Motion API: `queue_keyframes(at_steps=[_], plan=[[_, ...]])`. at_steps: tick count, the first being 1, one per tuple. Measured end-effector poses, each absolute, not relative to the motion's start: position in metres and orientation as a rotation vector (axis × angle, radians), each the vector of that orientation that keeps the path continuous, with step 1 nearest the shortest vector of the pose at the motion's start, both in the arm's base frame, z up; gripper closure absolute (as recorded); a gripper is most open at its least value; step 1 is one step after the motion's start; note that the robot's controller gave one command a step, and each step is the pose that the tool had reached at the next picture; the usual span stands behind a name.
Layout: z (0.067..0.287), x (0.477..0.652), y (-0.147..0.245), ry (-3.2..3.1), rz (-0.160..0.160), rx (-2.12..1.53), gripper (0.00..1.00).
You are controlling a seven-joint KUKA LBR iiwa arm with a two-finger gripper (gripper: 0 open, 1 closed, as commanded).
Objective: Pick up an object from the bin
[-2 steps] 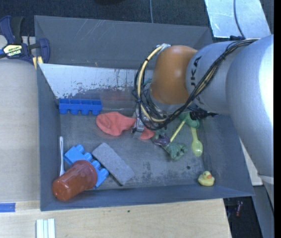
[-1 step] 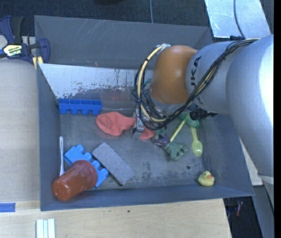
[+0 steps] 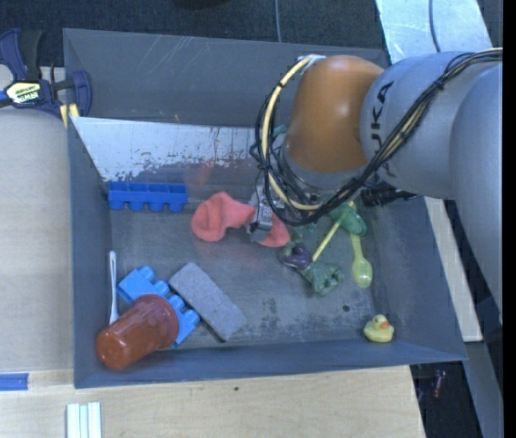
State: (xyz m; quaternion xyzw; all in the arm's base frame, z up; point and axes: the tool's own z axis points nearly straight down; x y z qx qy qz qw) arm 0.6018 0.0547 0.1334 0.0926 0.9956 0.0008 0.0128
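Centrally, by the arm [image 3: 440, 126], lies a lumpy blob [image 3: 217, 217] (salmon-pink).

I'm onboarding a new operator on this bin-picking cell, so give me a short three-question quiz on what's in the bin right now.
1. True or false: the red-brown cup stands upright.
2. Which thing lies nearest the corner of the bin at the view's lower right? A) yellow duck B) grey block C) long blue brick
3. What colour is the soft lump next to the jaws, mid-bin?

Key: 1 false, it lies on its side. 2 A. 3 pink.
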Motion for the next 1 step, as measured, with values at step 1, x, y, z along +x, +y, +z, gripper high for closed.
queue_keyframes(at_steps=[1], plan=[[0.2090,0.6031,0.0398,3.109,0.000,0.253,1.00]])
